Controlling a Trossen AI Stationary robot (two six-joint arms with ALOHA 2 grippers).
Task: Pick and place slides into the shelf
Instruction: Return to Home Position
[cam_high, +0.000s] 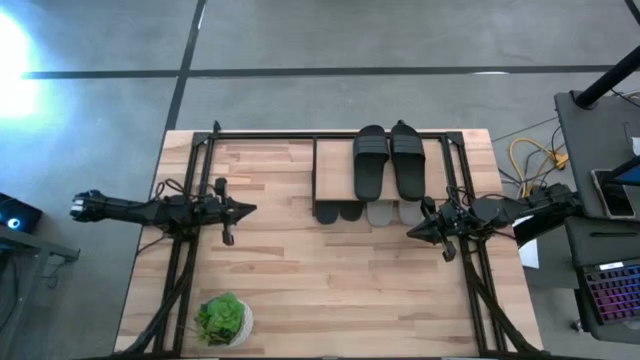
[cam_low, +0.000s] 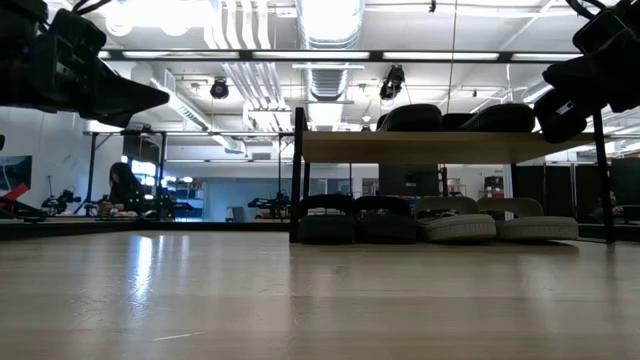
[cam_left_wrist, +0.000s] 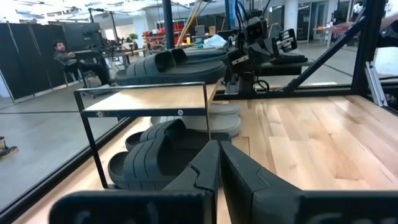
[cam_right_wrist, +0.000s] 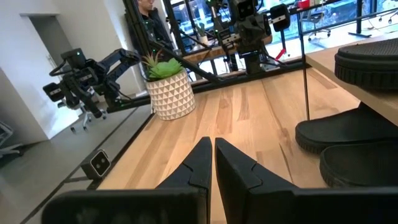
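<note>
The shelf (cam_high: 335, 170) stands at the table's far side, a light board on a thin black frame. One black pair of slides (cam_high: 388, 160) lies on its top board. Beneath it on the table rest a dark pair (cam_high: 338, 211) and a light grey pair (cam_high: 395, 213), also seen in the low view as the dark pair (cam_low: 355, 222) and the grey pair (cam_low: 498, 224). My left gripper (cam_high: 252, 209) hovers shut left of the shelf, pointing at it; its fingers (cam_left_wrist: 208, 165) are closed. My right gripper (cam_high: 410, 232) hovers shut just in front of the shelf's right part, its fingers (cam_right_wrist: 202, 158) closed.
A green potted plant (cam_high: 222, 320) in a white pot stands near the table's near left corner. Bare wood lies between the two grippers and across the table's middle (cam_high: 330, 270). A desk with a keyboard (cam_high: 610, 290) sits beyond the right edge. A person (cam_low: 125, 190) sits far off in the room.
</note>
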